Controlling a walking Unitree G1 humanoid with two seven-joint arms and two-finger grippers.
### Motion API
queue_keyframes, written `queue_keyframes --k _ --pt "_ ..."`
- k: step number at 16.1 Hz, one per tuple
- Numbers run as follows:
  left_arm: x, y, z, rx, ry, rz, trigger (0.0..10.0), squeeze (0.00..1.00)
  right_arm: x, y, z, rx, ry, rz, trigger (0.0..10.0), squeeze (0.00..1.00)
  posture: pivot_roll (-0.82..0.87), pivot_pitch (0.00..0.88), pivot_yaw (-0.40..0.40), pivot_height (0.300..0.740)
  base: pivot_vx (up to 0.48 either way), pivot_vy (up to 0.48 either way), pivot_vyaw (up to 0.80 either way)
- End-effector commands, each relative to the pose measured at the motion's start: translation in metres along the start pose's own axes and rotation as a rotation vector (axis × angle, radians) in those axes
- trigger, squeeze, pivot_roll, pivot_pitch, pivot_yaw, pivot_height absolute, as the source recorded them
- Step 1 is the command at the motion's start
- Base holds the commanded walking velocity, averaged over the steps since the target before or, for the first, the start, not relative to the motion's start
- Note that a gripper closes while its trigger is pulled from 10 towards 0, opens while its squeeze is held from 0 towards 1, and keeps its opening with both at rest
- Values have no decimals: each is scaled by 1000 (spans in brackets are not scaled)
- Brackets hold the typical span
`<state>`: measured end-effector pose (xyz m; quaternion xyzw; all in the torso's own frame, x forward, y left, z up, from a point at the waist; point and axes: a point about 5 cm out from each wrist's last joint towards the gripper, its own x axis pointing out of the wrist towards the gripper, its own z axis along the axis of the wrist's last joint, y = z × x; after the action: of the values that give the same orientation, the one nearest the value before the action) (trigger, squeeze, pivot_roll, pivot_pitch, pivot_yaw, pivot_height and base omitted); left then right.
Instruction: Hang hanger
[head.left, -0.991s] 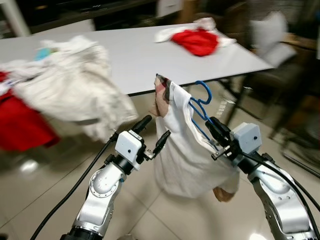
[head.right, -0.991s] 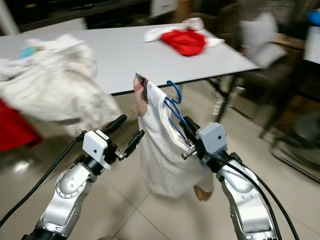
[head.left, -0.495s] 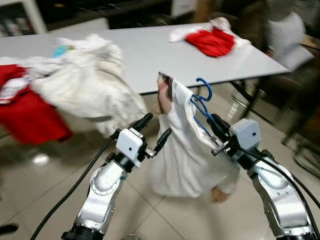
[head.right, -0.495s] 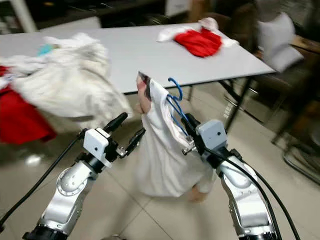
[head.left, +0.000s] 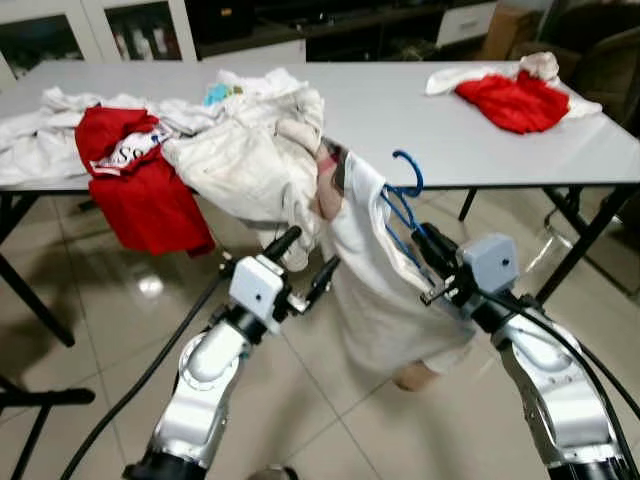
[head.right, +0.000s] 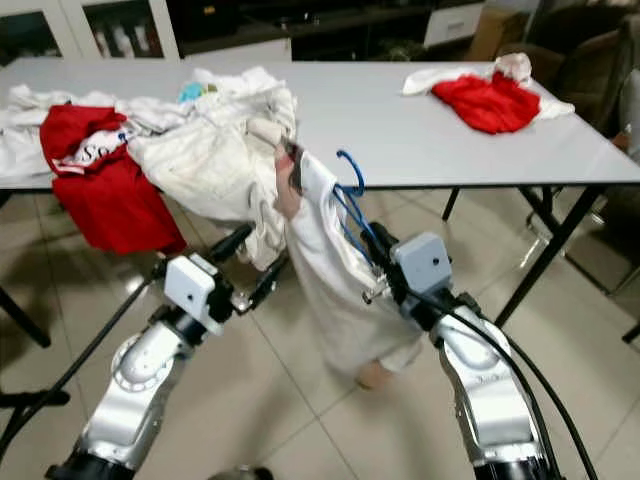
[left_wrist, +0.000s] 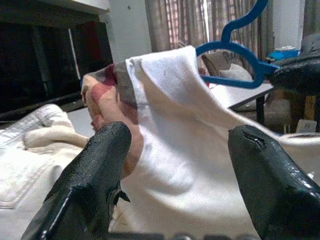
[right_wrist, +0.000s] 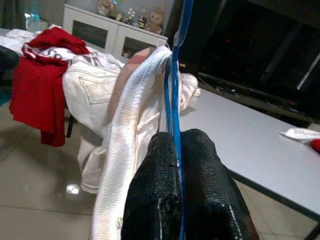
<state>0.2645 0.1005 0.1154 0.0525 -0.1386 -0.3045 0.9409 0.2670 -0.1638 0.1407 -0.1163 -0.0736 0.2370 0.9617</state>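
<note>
Right gripper (head.left: 432, 252) clamped tight on the blue hanger (head.left: 402, 203), black fingers (right_wrist: 200, 185) pinching its lower bar, hook up, raised in front of the table (head.left: 430, 120). White shirt (head.left: 375, 275) draped over the hanger, hanging down toward the tiled floor (head.left: 90, 330). Left gripper (head.left: 303, 262) spread wide, holding nothing, pointed at the shirt's near shoulder, just beside it, fingers (left_wrist: 100, 170) short of the cloth without touching. On the table: a heap of white and red clothes (head.left: 190, 140) at left, spilling over the edge; a red garment (head.left: 515, 98) at far right.
</note>
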Motion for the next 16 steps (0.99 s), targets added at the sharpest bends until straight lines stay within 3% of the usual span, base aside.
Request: queue_keyframes --k 1,9,16 --pt "0 -1 -2 -1 16 -6 10000 0 2 -7 8 6 -41 -25 10000 0 -70 0 5 740 0 0 0" --pt "4 4 -4 1 37 4 10000 0 6 -4 7 14 -44 -22 10000 0 -57 0 2 740 0 0 0" --pt "3 1 -4 -4 32 7 10000 0 8 -3 9 16 -50 -13 10000 0 -52 0 -1 740 369 0 0"
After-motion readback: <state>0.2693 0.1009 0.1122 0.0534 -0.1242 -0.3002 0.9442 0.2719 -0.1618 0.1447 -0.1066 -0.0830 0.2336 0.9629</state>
